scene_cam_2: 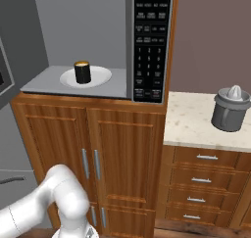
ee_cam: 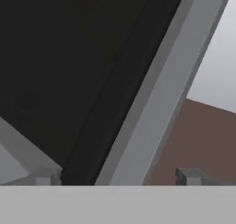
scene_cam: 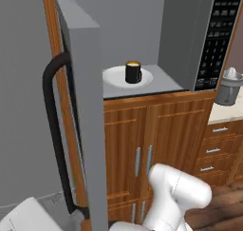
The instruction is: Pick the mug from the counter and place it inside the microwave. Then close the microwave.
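Gripper (ee_cam: 115, 176) jaws stand wide apart with nothing between them; the two small grey finger tips (ee_cam: 46, 177) rise at the lower edge of the hand view, one at each side, and both are free of contact. Directly ahead of the tips lies the dark window door (ee_cam: 69, 71) of the large grey built-in microwave (scene_cam: 185, 35), its grey frame edge running diagonally across the hand view, with a brown surface beyond it at lower right. Left base view: the door (scene_cam: 85, 106) is swung fully open toward the camera, edge-on, with its black curved handle (scene_cam: 53, 130) on the outer face. Inside the cavity, the small black cylindrical mug (scene_cam: 133, 72) with a tan interior at the rim stands upright on the white round plate (scene_cam: 114, 77), near the plate's centre; its side handle points to the right in this view. Right base view: the same mug (scene_cam_2: 82, 72) sits on the plate (scene_cam_2: 100, 77), left of the black keypad panel with white buttons (scene_cam_2: 151, 46). Brown wooden cabinet doors with silver handles (scene_cam_2: 93, 144) lie below the microwave. To the right, the beige speckled stone countertop (scene_cam_2: 191, 119) carries a grey cone-topped juicer (scene_cam_2: 231, 108), well apart from the mug. White arm segments (scene_cam: 178, 192) occupy the lower part of both base views
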